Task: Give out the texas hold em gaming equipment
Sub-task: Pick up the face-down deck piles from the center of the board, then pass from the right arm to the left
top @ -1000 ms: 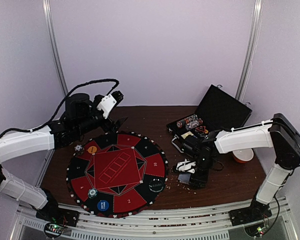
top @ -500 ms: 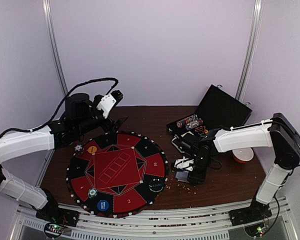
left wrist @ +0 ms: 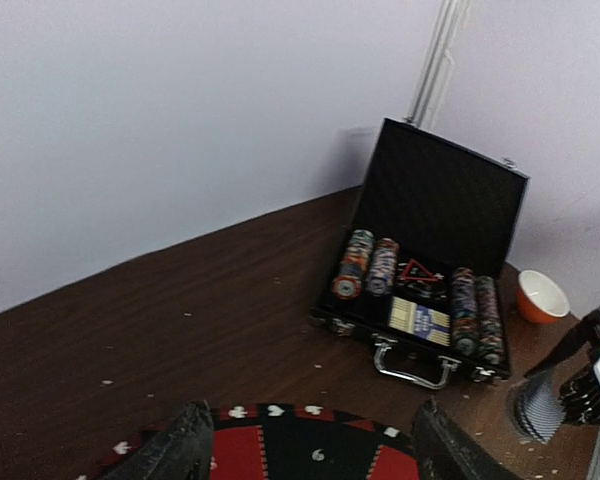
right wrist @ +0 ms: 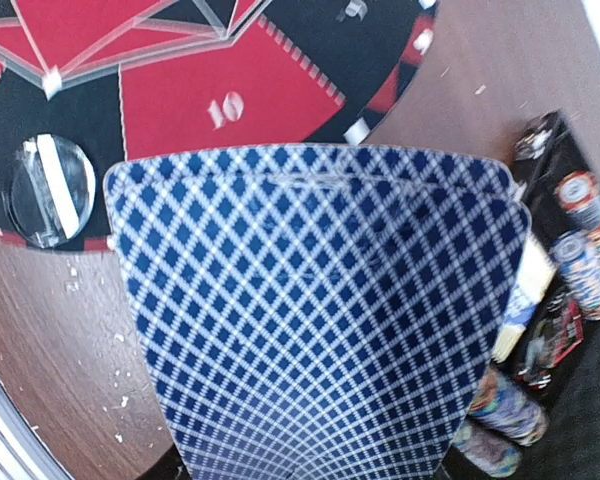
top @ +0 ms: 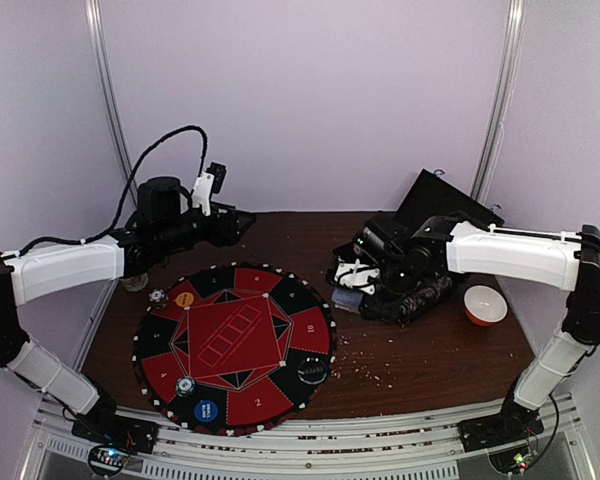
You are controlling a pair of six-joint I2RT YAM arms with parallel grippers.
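Observation:
My right gripper (top: 348,284) is shut on a stack of playing cards (top: 345,298) and holds it in the air just left of the black case. In the right wrist view the blue-diamond card back (right wrist: 310,310) fills the frame and hides my fingers. My left gripper (top: 234,223) is open and empty, held high at the back left; its fingers (left wrist: 180,455) frame the mat's far edge. On the round mat (top: 235,345) lie a yellow disc (top: 184,298), a blue disc (top: 206,409), a black disc (top: 312,371) and two chips (top: 158,296), (top: 185,385).
The open black case (left wrist: 420,290) stands at the back right with rows of chips (left wrist: 355,265) and a card box (left wrist: 420,320) inside; its lid (top: 445,205) stands upright. An orange bowl (top: 485,305) sits right of it. Small crumbs litter the brown table (top: 430,360).
My right gripper has lifted the cards off the table in front of the case and carried them up and back-left. My left arm has swung up and turned toward the case.

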